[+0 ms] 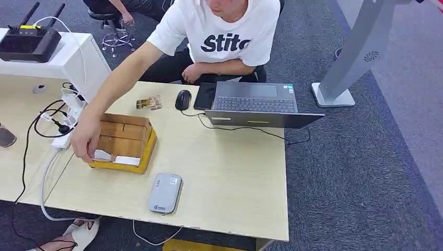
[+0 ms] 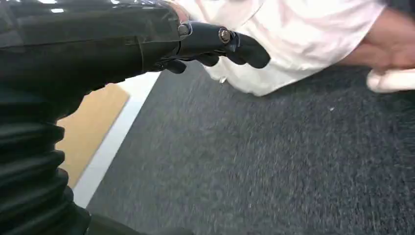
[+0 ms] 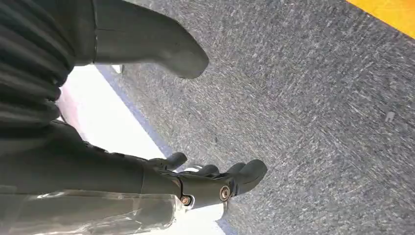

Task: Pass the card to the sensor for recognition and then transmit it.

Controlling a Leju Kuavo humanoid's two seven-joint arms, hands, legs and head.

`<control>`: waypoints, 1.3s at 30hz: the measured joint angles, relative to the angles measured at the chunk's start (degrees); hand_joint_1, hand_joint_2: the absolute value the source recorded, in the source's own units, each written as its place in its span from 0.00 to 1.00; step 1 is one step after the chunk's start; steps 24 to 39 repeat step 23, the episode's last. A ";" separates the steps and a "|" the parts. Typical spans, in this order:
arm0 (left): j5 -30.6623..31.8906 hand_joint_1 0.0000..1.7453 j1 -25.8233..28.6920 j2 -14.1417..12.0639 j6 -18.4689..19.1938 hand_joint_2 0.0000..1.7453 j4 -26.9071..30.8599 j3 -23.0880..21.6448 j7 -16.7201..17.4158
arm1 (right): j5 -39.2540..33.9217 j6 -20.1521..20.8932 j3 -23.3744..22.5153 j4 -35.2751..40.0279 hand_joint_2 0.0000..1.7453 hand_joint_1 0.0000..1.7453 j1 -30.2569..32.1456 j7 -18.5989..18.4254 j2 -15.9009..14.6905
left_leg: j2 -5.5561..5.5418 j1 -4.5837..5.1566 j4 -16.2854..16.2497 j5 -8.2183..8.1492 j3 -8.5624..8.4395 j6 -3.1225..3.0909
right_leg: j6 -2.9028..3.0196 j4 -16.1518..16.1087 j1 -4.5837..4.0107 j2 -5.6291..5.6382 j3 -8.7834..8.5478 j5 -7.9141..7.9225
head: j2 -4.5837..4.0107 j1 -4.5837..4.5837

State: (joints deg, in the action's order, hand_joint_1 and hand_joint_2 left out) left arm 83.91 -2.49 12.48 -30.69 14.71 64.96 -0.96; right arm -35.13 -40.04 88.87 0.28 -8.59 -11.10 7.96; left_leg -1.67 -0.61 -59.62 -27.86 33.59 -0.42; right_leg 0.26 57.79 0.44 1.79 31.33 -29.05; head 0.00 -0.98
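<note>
Plainly neither robot hand has a part in the work yet. In the left wrist view the left hand hangs over dark grey carpet with its dark fingers stretched out and nothing between them, so it is empty and spread. The right wrist view shows the same of the right hand: thumb standing well apart from the loosely extended fingers, carpet beneath, no card in it. Both arms seem to be parked at the robot's sides, probably so as to leave the table free for the person.

Moving out to the table in the head view, a person's hand reaches into the near end of an open yellow-edged cardboard box. White cards lie flat inside it, just beside those fingers; I judge the person is setting out or straightening the cards so that one can be picked up. Whether the fingers actually touch a card I cannot tell.

The grey card reader lies flat near the table's front edge, just beside the box and on the robot's side of it, likely placed there so a card travels only a short way to the sensor. Further back sit a black mouse and an open laptop, its cable trailing across the tabletop.
</note>
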 joint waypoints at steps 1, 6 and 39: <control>-0.07 0.00 0.01 -0.04 0.26 1.00 -0.11 0.00 -0.11 | 0.50 0.00 0.04 0.13 1.00 0.00 0.05 -0.63 0.06 | 0.00 0.00 0.00 0.00 0.01 0.00 | 0.00 0.00 0.00 0.00 0.01 0.00 | 0.00 0.00; -0.81 0.00 0.00 -0.28 0.20 1.00 -0.26 0.00 -0.35 | 1.49 0.00 0.07 0.44 0.00 0.00 0.19 -2.96 0.50 | 0.00 0.00 0.00 0.00 0.02 0.00 | 0.00 0.00 0.00 0.00 0.02 0.00 | 0.00 0.00; -11.40 0.00 0.83 -1.44 1.90 1.00 -0.29 -4.63 -0.81 | 1.36 4.51 -12.01 1.84 1.00 0.00 2.30 1.90 0.33 | 0.00 0.00 0.01 -0.01 0.03 0.00 | 0.00 0.00 0.00 0.00 0.05 -0.01 | 0.00 0.00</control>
